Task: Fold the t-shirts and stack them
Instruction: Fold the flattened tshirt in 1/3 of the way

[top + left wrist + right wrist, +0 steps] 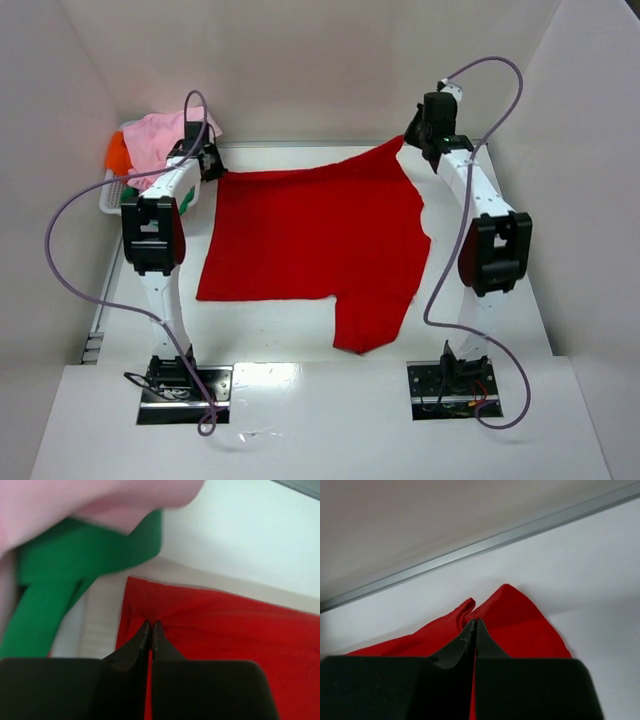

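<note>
Two metal base plates (185, 395) sit at the near edge of a white worktop (270, 335), one under each arm, and a purple cable (60, 270) loops off each arm to the side. The worktop is smooth and slightly glossy, with a bright glare patch between the plates.

Past the bases, a red shirt (310, 235) is spread across the middle of the worktop. Its near edge lies flat, and one sleeve points back toward the arms on the right. Its far edge runs between the two arms.

The left end effector (205, 160) is closed on the shirt's far left corner, and the left wrist view shows the fingertips (151, 626) pinched together on a puckered fold of red cloth (225, 630). The right end effector (412, 138) is closed on the far right corner, which peaks upward. In the right wrist view the tips (473, 624) meet on the red fabric (515, 620).

A white basket (108, 197) stands just beside the left end effector at the far left. It holds a pink shirt (160, 135) on top, an orange shirt (117, 152) at its left and a green shirt (75, 565) beneath the pink.

Plain white walls (320, 70) close in the left, right and far sides. A metal strip (470, 550) runs along the foot of the back wall.
</note>
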`<state>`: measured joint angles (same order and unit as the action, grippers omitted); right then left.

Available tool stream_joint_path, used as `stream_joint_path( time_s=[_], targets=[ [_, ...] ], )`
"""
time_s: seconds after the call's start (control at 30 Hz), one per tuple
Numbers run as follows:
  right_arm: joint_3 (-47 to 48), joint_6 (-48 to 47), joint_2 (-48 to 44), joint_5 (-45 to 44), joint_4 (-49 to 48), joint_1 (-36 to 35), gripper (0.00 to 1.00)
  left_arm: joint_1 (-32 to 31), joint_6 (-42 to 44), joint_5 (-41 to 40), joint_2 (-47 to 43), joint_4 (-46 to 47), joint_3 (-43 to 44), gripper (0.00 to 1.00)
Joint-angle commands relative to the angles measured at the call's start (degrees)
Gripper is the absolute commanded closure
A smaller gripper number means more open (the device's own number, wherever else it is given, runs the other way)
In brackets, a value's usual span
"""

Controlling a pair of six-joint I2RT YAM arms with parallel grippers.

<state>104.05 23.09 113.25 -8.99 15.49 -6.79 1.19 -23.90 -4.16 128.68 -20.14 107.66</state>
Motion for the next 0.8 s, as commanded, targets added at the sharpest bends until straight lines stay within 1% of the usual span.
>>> stream_joint_path(
  time_s=[0.0,0.07,0.1,0.13,0.17,0.3,0.33,0.4,0.43,0.57,0.73,0.77],
  targets=[
    [-5.9,1.9,-9.9,-1.6,-3.4,-0.5,1.0,1.6,1.6,0.3,-8.4,2.0,-4.1,1.0],
    [-10.6,2.8,-12.3,-0.4,-3.4,-0.5,1.0,2.7,1.6,0.3,-9.7,2.6,-6.3,1.0],
    [-12.4,4.1,-15.0,-0.4,-3.4,-0.5,1.0,2.7,1.6,0.3,-10.7,3.3,-7.3,1.0],
    [-16.2,4.1,-16.3,-0.4,-3.4,-1.0,1.0,2.7,1.1,0.3,-10.7,3.3,-9.2,1.0],
    [-18.1,4.7,-17.6,0.1,-3.4,-1.7,1.0,3.3,1.0,0.8,-11.3,4.0,-10.0,1.0],
    [-26.2,7.4,-23.5,-0.4,-2.1,-4.1,1.0,3.3,1.0,1.4,-11.3,4.6,-10.7,1.0],
    [-29.4,8.8,-25.9,-0.4,-2.1,-4.1,1.0,3.3,1.0,2.2,-10.7,4.6,-10.7,1.0],
    [-32.1,10.6,-27.9,-0.4,-1.2,-4.8,1.0,3.3,0.5,2.8,-10.1,4.6,-10.7,1.0],
    [-34.9,12.0,-29.0,-0.4,-1.2,-5.3,1.0,3.3,0.5,2.8,-10.1,5.1,-10.7,1.0],
    [-40.4,14.7,-35.2,-0.9,1.9,-5.3,1.0,3.3,0.0,4.1,-10.1,5.7,-12.7,1.0],
    [-43.0,18.6,-38.4,-1.6,7.5,-5.3,1.0,3.3,0.0,4.1,-10.7,6.3,-14.1,1.0],
    [-43.1,18.7,-38.5,-0.7,8.1,-5.3,1.0,3.3,0.0,4.1,-11.3,6.3,-14.7,1.0]
  ],
)
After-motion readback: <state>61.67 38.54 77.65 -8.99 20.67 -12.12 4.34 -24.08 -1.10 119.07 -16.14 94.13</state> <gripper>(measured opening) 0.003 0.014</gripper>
